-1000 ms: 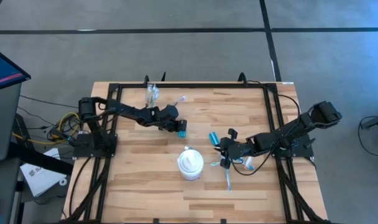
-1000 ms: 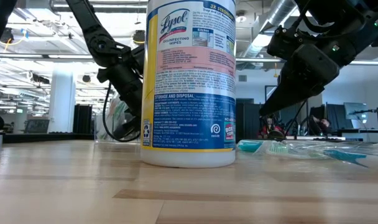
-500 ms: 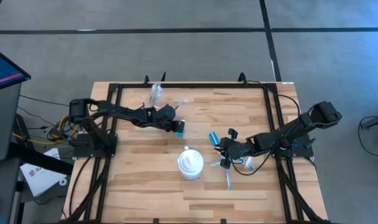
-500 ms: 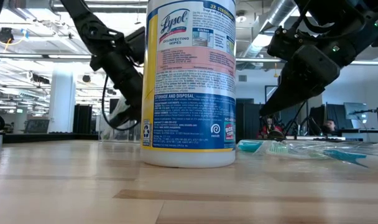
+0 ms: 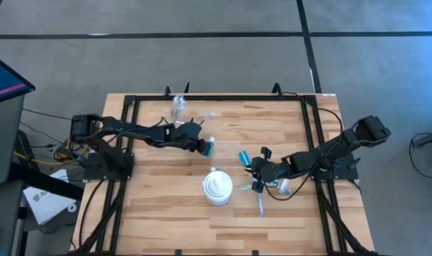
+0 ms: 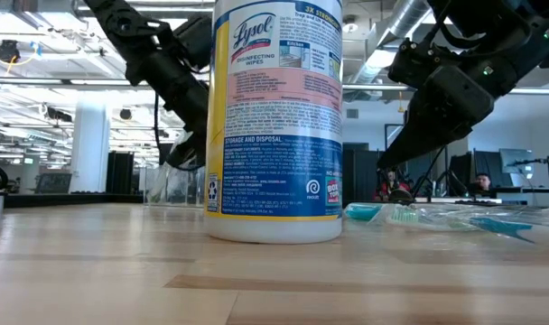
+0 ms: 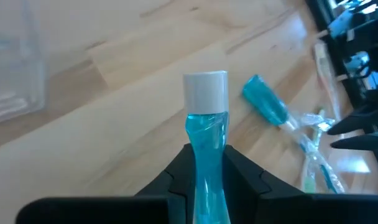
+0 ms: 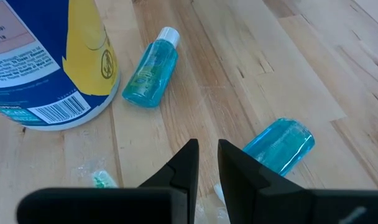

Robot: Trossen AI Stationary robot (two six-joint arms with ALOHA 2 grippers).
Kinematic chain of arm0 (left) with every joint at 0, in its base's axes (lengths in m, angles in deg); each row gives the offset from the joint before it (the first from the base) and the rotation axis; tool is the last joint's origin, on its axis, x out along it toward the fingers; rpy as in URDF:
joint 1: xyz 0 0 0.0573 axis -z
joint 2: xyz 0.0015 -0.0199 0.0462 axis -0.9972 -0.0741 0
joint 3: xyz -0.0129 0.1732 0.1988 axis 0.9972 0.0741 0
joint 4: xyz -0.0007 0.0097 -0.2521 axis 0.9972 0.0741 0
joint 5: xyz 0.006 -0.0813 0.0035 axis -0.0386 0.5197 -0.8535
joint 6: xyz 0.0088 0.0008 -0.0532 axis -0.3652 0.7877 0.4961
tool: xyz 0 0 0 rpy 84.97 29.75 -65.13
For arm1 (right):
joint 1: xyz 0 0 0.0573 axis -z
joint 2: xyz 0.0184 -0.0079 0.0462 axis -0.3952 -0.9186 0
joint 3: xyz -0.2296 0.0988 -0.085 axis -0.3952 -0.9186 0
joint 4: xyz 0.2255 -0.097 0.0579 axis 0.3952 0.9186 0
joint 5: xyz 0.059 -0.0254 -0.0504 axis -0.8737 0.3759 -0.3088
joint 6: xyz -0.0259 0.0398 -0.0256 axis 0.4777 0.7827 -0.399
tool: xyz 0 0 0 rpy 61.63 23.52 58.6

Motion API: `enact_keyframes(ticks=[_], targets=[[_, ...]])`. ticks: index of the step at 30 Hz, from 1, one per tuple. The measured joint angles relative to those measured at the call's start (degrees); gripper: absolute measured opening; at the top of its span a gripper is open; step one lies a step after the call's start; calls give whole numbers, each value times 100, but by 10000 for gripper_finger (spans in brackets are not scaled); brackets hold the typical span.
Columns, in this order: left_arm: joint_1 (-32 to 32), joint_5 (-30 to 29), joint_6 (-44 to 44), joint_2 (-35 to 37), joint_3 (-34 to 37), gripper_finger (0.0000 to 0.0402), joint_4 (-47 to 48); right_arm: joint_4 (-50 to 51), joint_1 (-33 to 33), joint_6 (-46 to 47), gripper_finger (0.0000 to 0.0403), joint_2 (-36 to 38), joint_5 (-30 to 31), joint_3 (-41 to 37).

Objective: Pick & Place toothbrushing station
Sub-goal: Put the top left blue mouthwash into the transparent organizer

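Your left gripper (image 7: 206, 152) is clamped on a teal tube with a white cap (image 7: 206, 106). Over the last second it has lifted the tube higher off the table, beyond the Lysol wipes canister (image 5: 217, 187) and to its left, while barely shifting sideways. The arm behind it has stretched out flatter. I judge the pick done and the carry begun. The clear cup (image 5: 175, 107) stands farther beyond the canister, near the table's far edge, so you have yet to swing the tube back toward it.

Your right gripper (image 8: 207, 146) has not moved. It waits low, just right of the canister, fingers nearly together on nothing. A second teal tube (image 8: 150, 67) lies beside the canister and a toothbrush (image 5: 261, 206) lies to its right, both yet to be picked.
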Motion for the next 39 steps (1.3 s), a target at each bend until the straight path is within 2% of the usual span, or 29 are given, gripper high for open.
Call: enact_keyframes(ticks=[7, 13, 20, 26, 36, 39], targets=[[275, -402, -232, 303, -3, 47, 104, -4, 0, 0, 52, 0, 0, 0], [439, -955, -241, 751, -8, 48, 897, -8, 0, 0, 52, 0, 0, 0], [573, -2010, -495, 1454, -12, 48, 1476, -11, 2, 0, 52, 0, 0, 0], [690, -2633, -717, 1733, -12, 48, 1669, -11, 2, 0, 52, 0, 0, 0], [722, -3604, -706, 2078, 713, 49, 1638, -11, 2, 0, 52, 0, 2, 0], [720, -3850, -725, 2285, 1006, 49, 1339, -24, 4, 0, 52, 0, 2, 0]])
